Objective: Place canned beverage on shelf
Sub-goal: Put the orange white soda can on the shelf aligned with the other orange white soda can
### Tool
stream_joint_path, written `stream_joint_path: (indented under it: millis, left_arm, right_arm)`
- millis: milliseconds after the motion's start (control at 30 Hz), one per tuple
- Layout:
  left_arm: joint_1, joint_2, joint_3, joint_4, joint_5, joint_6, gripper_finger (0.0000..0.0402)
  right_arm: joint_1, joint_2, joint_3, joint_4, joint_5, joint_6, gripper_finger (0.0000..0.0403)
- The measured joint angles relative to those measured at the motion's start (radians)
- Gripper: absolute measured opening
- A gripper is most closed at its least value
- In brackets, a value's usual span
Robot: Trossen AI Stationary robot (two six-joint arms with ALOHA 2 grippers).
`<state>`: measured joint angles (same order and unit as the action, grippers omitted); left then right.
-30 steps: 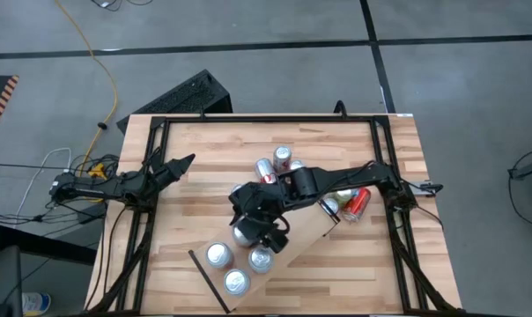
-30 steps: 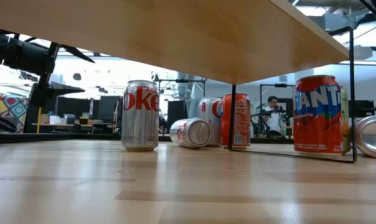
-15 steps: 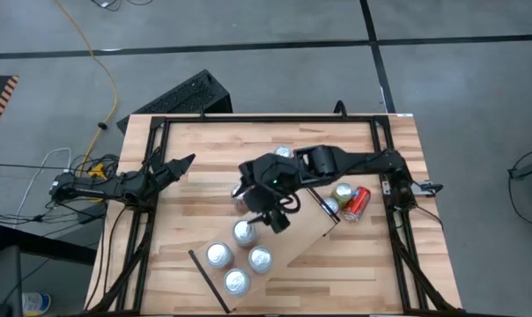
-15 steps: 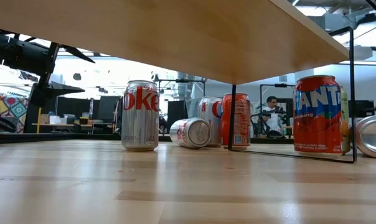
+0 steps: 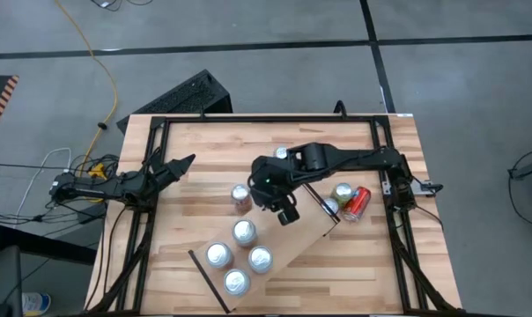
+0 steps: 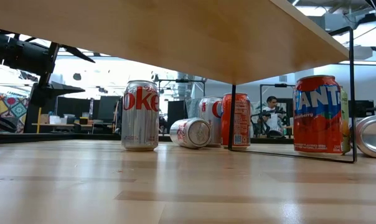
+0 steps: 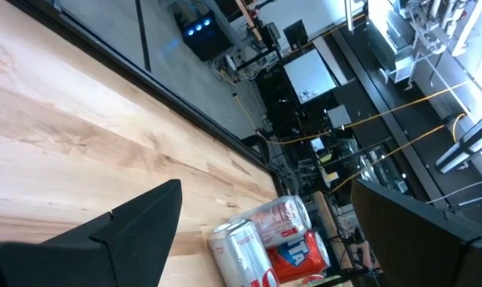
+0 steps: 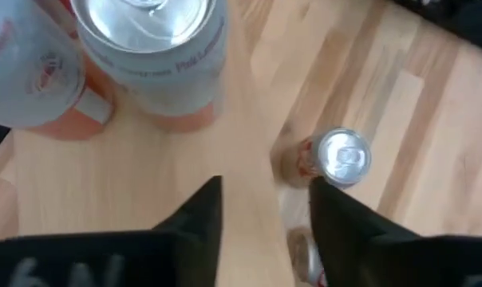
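Note:
The shelf [image 5: 292, 239], a pale board raised above the tabletop, lies slantwise at the near middle. Several silver-topped cans stand upright on it, the nearest to my gripper being a canned beverage [image 5: 243, 232] that is also in the right wrist view [image 8: 149, 40]. My right gripper [image 5: 282, 211] hovers above the shelf's far part, pointing down. Its fingers [image 8: 201, 215] stand apart with nothing between them. Another can [image 5: 240, 195] stands on the tabletop just beyond the shelf [image 8: 342, 157]. My left gripper [image 5: 185, 162] waits open at the table's left [image 7: 273, 215].
More cans are behind and to the right of the shelf: one upright [image 5: 282, 154], one upright [image 5: 343, 192], a red one lying on its side [image 5: 356, 202]. From the low view, a Coke can [image 6: 141, 115] and a Fanta can [image 6: 319, 115] stand on the tabletop beyond the shelf. A black frame [image 5: 266, 119] rims the table.
My right gripper has moved from over the shelf's cans toward the table's far-right. The can that it covered now stands in full view on the shelf, and the can on the tabletop beyond the shelf shows too.

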<state>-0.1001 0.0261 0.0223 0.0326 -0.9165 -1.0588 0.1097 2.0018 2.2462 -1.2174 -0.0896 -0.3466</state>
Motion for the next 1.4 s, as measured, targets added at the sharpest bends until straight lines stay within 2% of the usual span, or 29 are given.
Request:
stream_joint_path:
  millis: [200,433,667,1400]
  left_arm:
    - [0.000,0.000,0.000,0.000,0.000,0.000,0.0351]
    - [0.000,0.000,0.000,0.000,0.001,0.001,0.0351]
    - [0.000,0.000,0.000,0.000,0.001,0.007,0.0351]
    - [0.000,0.000,0.000,0.000,-0.005,0.007,0.0351]
  right_arm:
    - [0.006,0.000,-0.070,0.102,-0.040,-0.001,0.0067]
    - [0.018,-0.003,-0.080,0.151,-0.074,-0.001,0.0032]
    - [0.035,-0.002,-0.082,0.203,-0.143,0.010,0.0017]
    - [0.048,-0.002,-0.082,0.231,-0.185,0.008,0.0012]
